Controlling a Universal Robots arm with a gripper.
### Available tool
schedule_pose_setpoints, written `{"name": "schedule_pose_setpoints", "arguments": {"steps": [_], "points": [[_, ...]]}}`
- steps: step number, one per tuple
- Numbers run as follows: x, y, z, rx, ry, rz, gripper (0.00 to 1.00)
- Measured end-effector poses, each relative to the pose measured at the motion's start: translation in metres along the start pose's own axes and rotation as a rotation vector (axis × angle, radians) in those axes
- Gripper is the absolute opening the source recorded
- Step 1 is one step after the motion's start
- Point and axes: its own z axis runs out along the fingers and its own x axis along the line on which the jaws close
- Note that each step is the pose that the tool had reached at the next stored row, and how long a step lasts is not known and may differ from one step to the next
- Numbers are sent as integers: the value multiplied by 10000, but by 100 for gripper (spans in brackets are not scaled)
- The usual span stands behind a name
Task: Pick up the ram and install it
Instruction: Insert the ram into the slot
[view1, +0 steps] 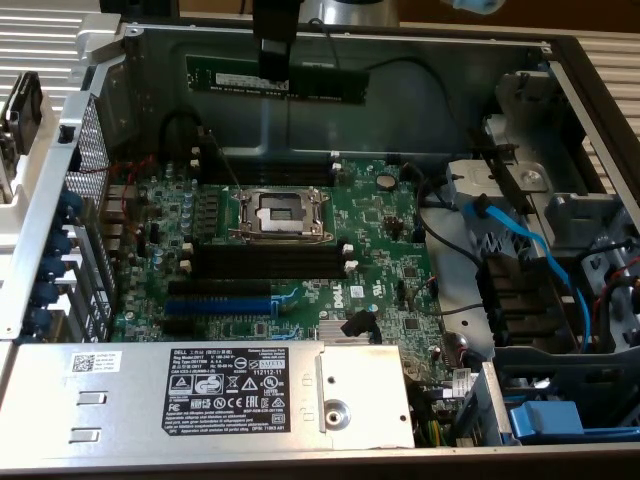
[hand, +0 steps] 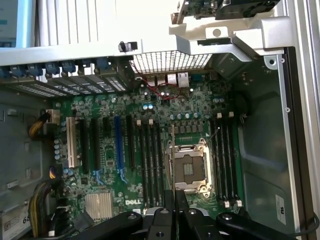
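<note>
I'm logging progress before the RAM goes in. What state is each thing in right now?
ram: held level in the air, not seated in any slot.
gripper: shut on the ram near its middle.
memory slots: all empty.
CPU socket: bare, no cooler on it.
blue expansion slot: empty.
computer case: open, insides exposed.

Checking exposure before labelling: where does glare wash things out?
Exterior view: bright slats wash out at its upper left, the ram in the gripper is unevenly lit. Wrist view: white glare beyond the case edge; the motherboard is evenly lit.
</note>
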Motion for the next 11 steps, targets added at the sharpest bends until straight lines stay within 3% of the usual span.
{"name": "schedule_pose_setpoints", "arguments": {"steps": [2, 4, 7, 11], "points": [[3, -1, 17, -16, -95, -5, 13], [8, -2, 25, -30, -140, -8, 13], [35, 2, 31, -31, -158, -58, 13], [46, 7, 44, -30, -136, -464, 13]]}}
